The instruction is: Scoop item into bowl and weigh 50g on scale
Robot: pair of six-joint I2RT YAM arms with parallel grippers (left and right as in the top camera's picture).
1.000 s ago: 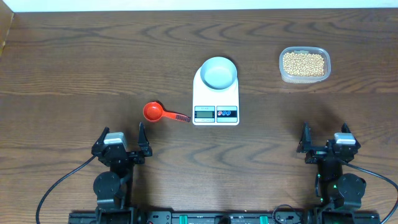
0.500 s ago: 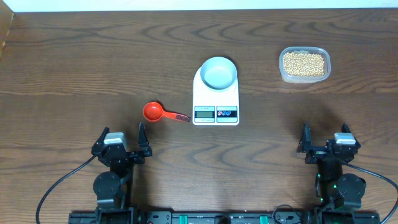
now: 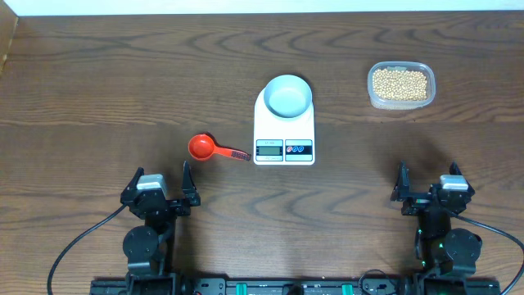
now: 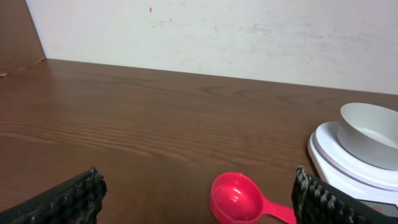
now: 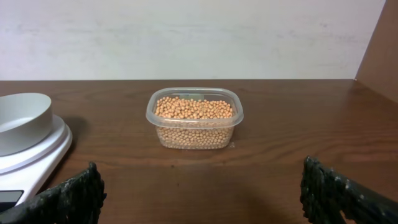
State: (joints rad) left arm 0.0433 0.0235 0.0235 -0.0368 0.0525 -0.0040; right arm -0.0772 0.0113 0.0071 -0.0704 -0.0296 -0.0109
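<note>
Standing wide open, empty: left gripper [image 3: 160,176], right gripper [image 3: 427,176]. Bowl [image 3: 287,96] on scale [image 3: 284,131] well ahead, beans [image 3: 399,83] beyond right one; seemingly nothing shifted.

This looks like a robotics lab bench rather than a home kitchen. A dark brown wood-grain table [image 3: 123,74] stands against a plain, scuffed off-white wall [image 4: 249,31]. At its near edge a black mounting rail [image 3: 270,288] carries a black left robot arm [image 3: 149,221] and a black right robot arm [image 3: 442,225], with a loose black cable [image 3: 82,238] trailing beside them. The kitchen things lie spaced apart like test props: a flat white digital kitchen scale [image 3: 282,131], a red plastic measuring scoop [image 3: 205,147] and a clear rectangular plastic tub [image 3: 370,94] of small round tan-yellow beans [image 3: 399,83].
</note>
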